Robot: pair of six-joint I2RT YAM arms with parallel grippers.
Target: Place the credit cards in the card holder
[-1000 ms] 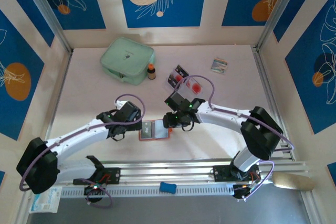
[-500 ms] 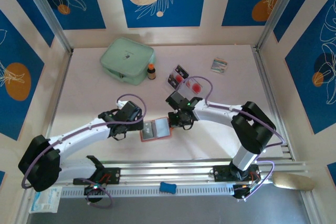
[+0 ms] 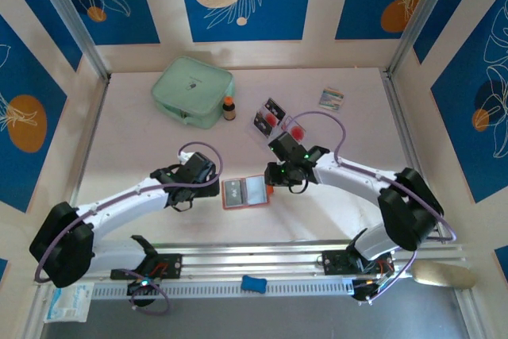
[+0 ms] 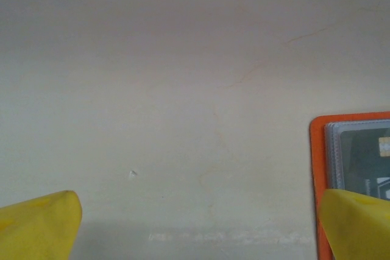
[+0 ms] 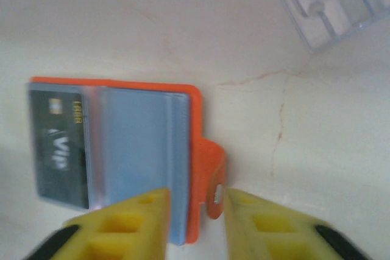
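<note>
Card holder (image 3: 244,193), orange-red, lies open on the pale table (image 3: 143,140) between the two arms, a dark card (image 5: 58,150) tucked in its grey sleeve. The right gripper (image 5: 198,199) has its yellow fingers narrowly parted either side of the snap tab (image 5: 213,178) (whether they pinch it cannot be told). The left gripper (image 4: 195,229) is spread wide beside the holder, holding nothing. A clear plastic tray with dark and red items lies farther back, near a mint-green pouch (image 3: 193,90).
</note>
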